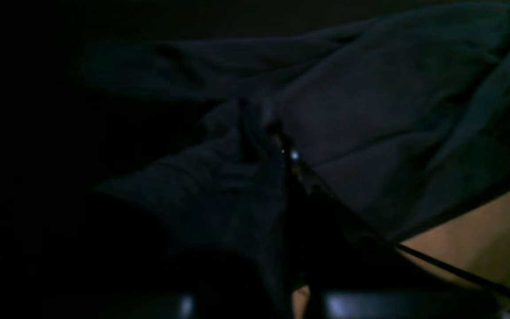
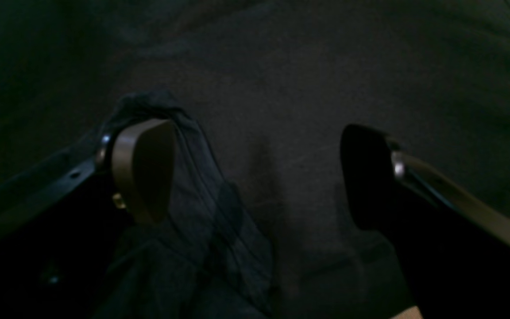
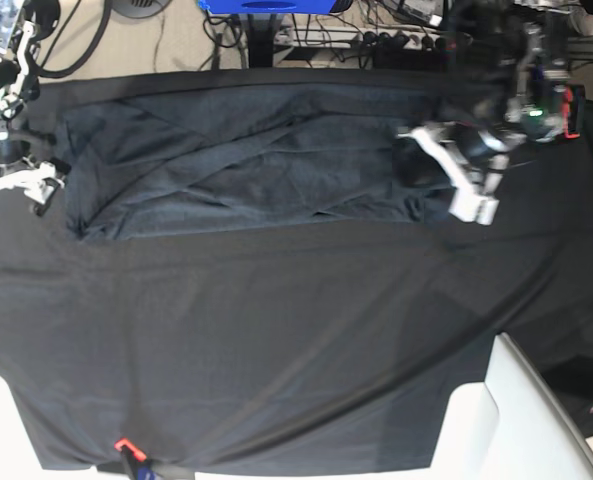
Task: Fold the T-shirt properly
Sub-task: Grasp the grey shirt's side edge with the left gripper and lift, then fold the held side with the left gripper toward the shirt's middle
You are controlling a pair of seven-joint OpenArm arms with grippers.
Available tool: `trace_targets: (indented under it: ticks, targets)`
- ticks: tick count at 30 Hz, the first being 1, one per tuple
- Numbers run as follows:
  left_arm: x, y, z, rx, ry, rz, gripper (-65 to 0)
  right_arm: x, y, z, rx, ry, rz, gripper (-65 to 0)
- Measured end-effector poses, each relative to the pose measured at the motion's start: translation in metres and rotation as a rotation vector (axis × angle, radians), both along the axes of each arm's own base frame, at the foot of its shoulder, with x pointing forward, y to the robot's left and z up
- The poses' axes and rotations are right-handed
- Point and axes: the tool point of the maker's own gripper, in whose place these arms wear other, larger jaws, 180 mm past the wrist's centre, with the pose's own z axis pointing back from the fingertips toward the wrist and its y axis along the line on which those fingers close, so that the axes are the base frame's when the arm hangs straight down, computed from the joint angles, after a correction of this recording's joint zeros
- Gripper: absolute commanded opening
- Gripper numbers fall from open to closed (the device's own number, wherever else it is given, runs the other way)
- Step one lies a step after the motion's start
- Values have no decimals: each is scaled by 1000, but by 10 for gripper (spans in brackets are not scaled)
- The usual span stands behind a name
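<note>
The dark charcoal T-shirt (image 3: 246,160) lies spread and creased across the far part of the table, with a diagonal fold over its middle. At its right end my left gripper (image 3: 421,165) is shut on a bunched bit of the shirt. In the left wrist view the cloth (image 1: 370,110) gathers into wrinkles at the pinched fingertips (image 1: 283,148). My right gripper (image 3: 41,185) is at the shirt's left edge and stands open. In the right wrist view its fingers (image 2: 144,168) are wide apart over dark fabric (image 2: 281,88), and a thin fold of cloth drapes against the left finger.
A black cloth (image 3: 276,340) covers the table. A white object (image 3: 521,420) stands at the front right corner. Cables and a blue item (image 3: 266,8) lie behind the far edge. A small red marker (image 3: 126,445) sits at the front edge.
</note>
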Motion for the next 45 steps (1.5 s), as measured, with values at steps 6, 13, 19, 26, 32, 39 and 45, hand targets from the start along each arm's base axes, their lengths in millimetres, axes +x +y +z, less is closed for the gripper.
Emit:
trace_targets:
  ticks: [6,13,19,26,32,39,45]
  targets:
    - [5,-48,0,-78,-8,-51,-650,0,0,0,0,0,0,-101]
    - [11,-83,-12,-109,65,-62,-650,0,0,0,0,0,0,-101]
    - [18,-114,-16,-151,79,-98,-650,-1,0,0,0,2,0,-101]
    - [7,-139,-31,-157,130,-169,-650,0,-1,0,-3,0,2,-101]
    - [9,-143,-30,-166,129,-163,-650,0,-1,0,-3,0,2,-101]
    - [14,-150,-28,-179,122,-168,-650,-5,0,-11,12,30,-5,-101]
    - [17,-152,-28,-182,125,-168,-650,-5,0,-11,12,28,-5,-99]
